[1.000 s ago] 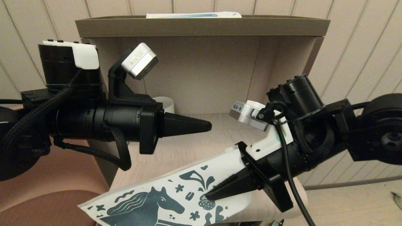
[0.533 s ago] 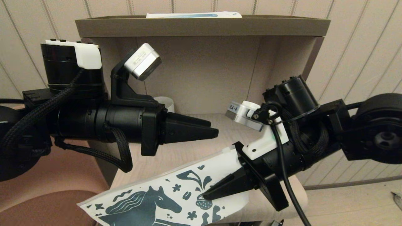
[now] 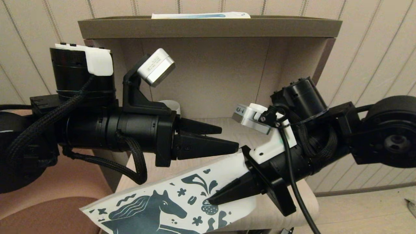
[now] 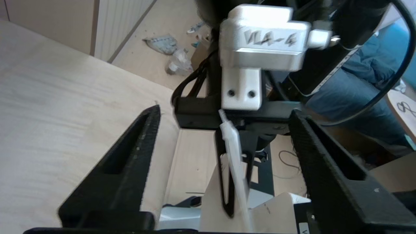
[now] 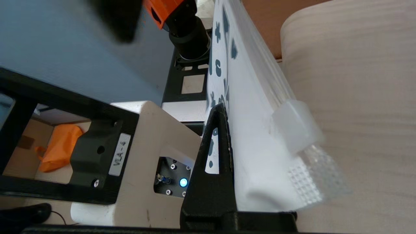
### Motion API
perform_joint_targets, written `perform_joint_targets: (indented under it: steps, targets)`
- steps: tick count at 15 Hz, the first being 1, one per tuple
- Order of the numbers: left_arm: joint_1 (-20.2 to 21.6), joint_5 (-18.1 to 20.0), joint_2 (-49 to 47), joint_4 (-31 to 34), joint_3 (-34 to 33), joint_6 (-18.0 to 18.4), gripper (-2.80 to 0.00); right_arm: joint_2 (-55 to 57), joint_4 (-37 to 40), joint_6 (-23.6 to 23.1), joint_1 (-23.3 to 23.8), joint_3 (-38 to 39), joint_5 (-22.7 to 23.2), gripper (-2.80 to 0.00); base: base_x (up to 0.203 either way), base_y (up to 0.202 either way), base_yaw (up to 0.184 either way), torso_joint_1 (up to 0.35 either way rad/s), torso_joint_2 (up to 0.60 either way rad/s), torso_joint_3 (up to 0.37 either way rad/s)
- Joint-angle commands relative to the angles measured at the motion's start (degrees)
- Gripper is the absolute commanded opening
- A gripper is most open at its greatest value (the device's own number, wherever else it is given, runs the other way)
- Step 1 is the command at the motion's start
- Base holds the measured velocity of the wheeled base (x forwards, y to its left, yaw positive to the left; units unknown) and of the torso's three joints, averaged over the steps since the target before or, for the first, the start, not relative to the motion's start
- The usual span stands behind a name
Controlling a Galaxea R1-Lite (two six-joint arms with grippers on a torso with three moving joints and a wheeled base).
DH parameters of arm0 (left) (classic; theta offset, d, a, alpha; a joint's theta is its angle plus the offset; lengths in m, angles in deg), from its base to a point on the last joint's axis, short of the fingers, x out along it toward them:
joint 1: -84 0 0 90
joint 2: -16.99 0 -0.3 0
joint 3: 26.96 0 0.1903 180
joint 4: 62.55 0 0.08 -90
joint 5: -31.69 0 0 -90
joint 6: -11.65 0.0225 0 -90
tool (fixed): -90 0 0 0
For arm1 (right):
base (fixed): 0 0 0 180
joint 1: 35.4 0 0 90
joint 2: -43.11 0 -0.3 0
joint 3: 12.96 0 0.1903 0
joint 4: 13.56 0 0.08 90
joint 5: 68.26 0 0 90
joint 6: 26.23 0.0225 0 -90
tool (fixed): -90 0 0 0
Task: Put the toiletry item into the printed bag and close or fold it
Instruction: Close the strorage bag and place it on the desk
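the right gripper [image 3: 211,201] is clamped on the printed bag [image 3: 169,208], a flat white zip pouch bearing a dark teal horse and small teal motifs. the grip sits near the pouch's zip end, where the right wrist view shows a translucent white slider tab [image 5: 294,125] just beside the finger [image 5: 214,156]. the pouch is held on a slant above the front edge of the pale wood shelf board [image 3: 224,130], its far end drooping down towards the robot's left. this hold appears meant to keep the mouth end raised and presented to the other arm.

the left gripper [image 3: 230,139] has its fingers apart and points across at that raised corner of the pouch; in the left wrist view the thin white pouch edge [image 4: 235,162] stands between the two black fingers [image 4: 130,162], not yet touched by either. judgement: the left arm is lining up to take the edge or slider, so that the mouth can be worked open.

a white and blue flat box [image 3: 201,15] lies on top of the brown shelf unit [image 3: 208,27]; it may be the toiletry item, but this cannot be confirmed. a white cup [image 3: 172,104] stands at the back of the shelf, mostly hidden behind the left arm. nothing is seen to be inside the pouch.

risk noted: the limp pouch may slip or twist if pulled unevenly.
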Motion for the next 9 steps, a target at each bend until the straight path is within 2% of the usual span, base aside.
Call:
perform_joint_targets:
  steps: [1,9]
  targets:
    - [-0.1,0.3,-0.5,-0.2,-0.1,-0.1,0.0,-1.0,0.1,-0.4,0.1,0.4,0.3,-2.8,0.0,0.0,0.0,0.0,0.0,0.0]
    - [-0.1,0.6,-1.3,-0.5,-0.6,0.2,0.0,-2.1,0.0,-3.8,0.0,1.7,0.1,-2.8,0.0,0.0,0.0,0.0,0.0,0.0]
